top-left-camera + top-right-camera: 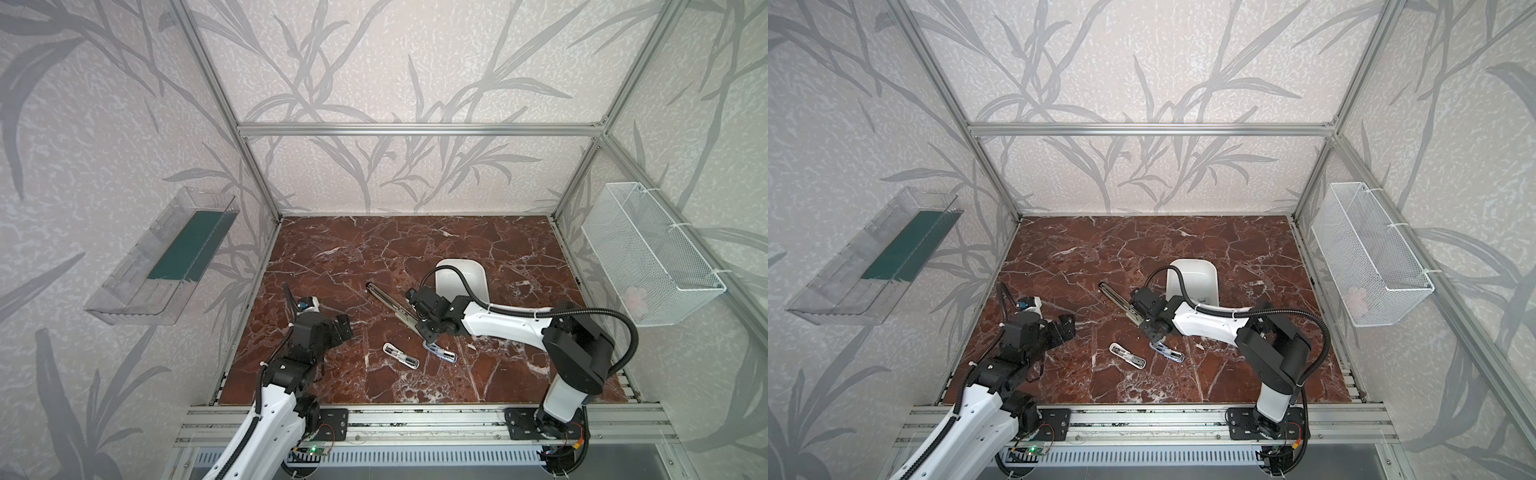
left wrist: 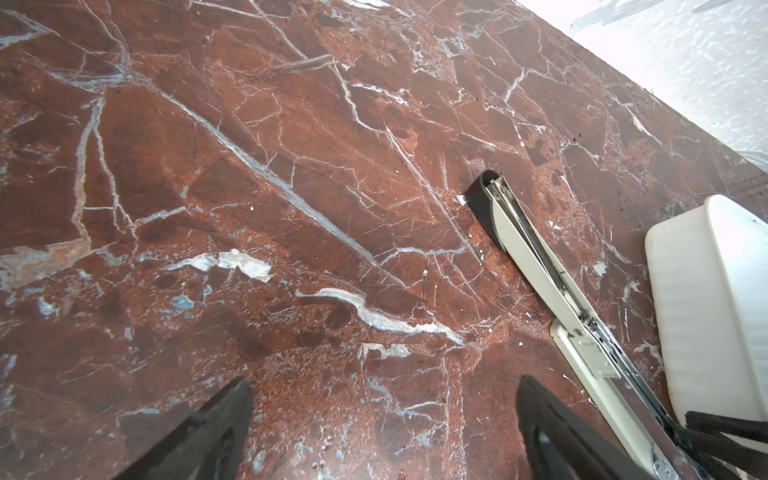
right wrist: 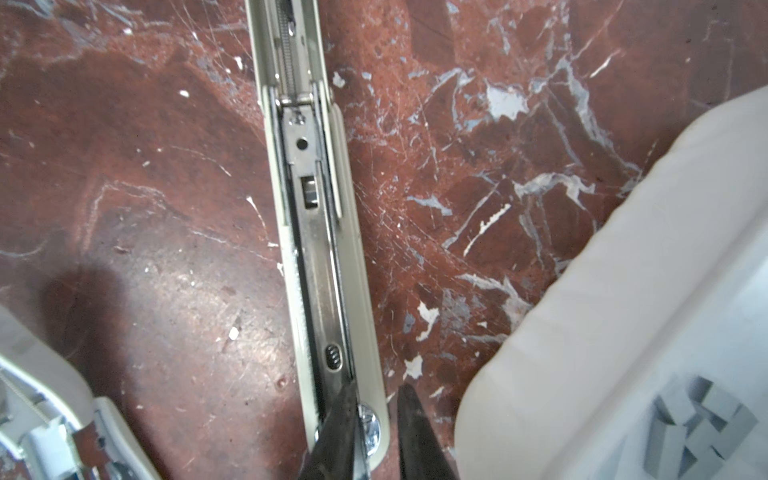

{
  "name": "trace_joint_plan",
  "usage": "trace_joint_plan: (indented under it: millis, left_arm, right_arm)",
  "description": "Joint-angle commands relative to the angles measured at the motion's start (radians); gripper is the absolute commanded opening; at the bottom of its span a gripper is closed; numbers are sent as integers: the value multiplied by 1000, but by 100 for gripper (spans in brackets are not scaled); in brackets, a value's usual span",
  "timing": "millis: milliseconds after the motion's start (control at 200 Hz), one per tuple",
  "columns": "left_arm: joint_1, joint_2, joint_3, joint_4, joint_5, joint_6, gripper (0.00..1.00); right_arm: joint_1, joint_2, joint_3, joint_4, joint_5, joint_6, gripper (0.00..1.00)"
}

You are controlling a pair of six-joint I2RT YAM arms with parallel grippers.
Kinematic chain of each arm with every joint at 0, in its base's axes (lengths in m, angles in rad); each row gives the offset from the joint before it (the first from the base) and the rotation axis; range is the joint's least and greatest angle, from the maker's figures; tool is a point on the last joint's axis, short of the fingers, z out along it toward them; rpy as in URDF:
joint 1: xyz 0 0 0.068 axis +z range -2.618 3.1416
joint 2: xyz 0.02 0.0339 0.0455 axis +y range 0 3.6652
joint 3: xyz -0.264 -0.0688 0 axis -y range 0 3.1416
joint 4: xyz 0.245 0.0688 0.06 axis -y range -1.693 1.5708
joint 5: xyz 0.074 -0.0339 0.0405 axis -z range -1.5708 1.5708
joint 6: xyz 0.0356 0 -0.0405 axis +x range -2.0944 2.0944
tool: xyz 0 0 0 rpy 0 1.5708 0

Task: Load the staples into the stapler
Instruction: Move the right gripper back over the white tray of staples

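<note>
Two claws were in view: my left gripper hung wide open and empty above the marble table. My right gripper stood narrowly parted at one end of the opened stapler, and I couldn't tell if it held anything. The staples lay in the white tray alongside.

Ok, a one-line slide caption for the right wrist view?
Right claw straddles one edge of the opened stapler lying flat on the marble table, beside a white bowl holding staples.
</note>
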Motion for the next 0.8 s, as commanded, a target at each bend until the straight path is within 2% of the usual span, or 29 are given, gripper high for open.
trace_joint_plan:
  millis: [0, 280, 485, 575, 645, 685, 800]
  left_arm:
    - [4, -14, -1, -3, -14, -25, 99]
    - [3, -22, -3, -6, -19, -25, 99]
    - [4, -20, 1, 7, -17, -9, 99]
    - [4, -35, 16, -2, -28, 43, 97]
    - [3, -65, 52, -80, -131, 41, 99]
    - [4, -90, 66, -93, -154, 35, 99]
    - [4, -136, 96, -75, -118, -7, 99]
  right_arm:
    - [2, -21, -37, -93, 19, 7, 20]
    - [1, -64, 61, -71, -12, -2, 23]
    - [-42, -148, 151, -116, 39, 29, 27]
    - [-114, -202, 139, -132, 60, 53, 27]
    - [-191, -232, 102, -128, 67, 78, 27]
    - [-242, -244, 79, -124, 62, 92, 27]
    - [-369, -239, 38, -122, -23, 94, 27]
